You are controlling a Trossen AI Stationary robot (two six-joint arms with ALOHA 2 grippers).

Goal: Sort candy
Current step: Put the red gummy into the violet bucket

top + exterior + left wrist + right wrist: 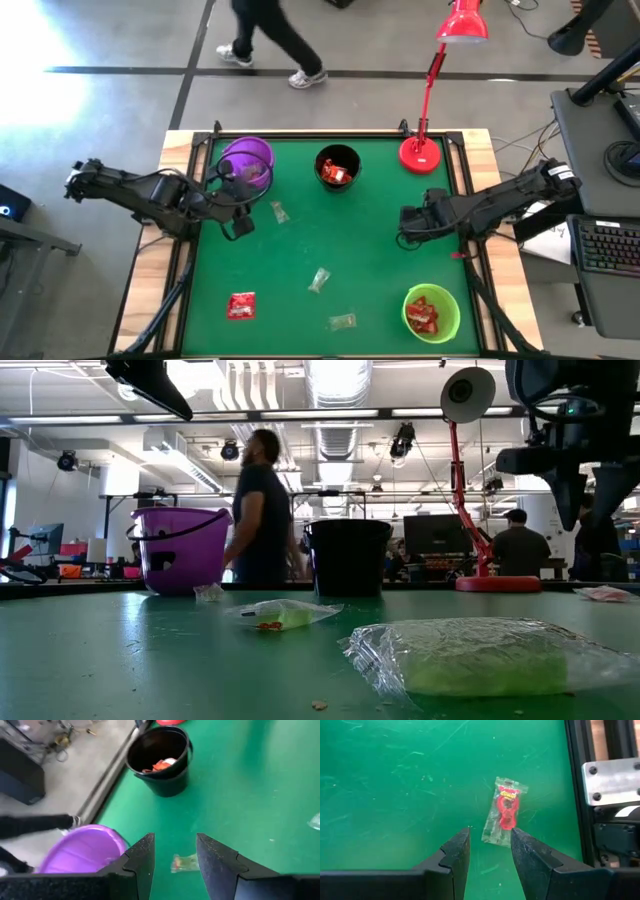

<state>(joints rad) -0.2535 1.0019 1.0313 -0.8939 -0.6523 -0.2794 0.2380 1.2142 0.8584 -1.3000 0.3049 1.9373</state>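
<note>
The left gripper (240,222) hangs over the green table (380,260) just in front of the purple cup (247,160). Its fingers (142,857) are spread apart with nothing between them, and in the left wrist view a pale wrapped candy (184,863) lies on the mat beyond the gap. In the high view that pale candy (280,211) rests just beside the gripper, toward the middle of the table.

Near the front edge on the left lies a red candy (241,305). Further right, another pale candy (319,279) sits near the middle of the table, and one more clear candy (342,321) lies closer to the front.

The black cup (337,167) stands at the back with red candy inside. The red lamp (421,152) stands at the back right.

The right gripper (408,224) hovers near the right edge of the table, its fingers (456,852) also apart and holding nothing. The right wrist view shows a clear-wrapped red candy (504,809) lying on the mat just beyond the fingertips, untouched.

The green cup (432,312) sits at the front right, holding red candy.

A person (270,35) is on the floor beyond the table.
</note>
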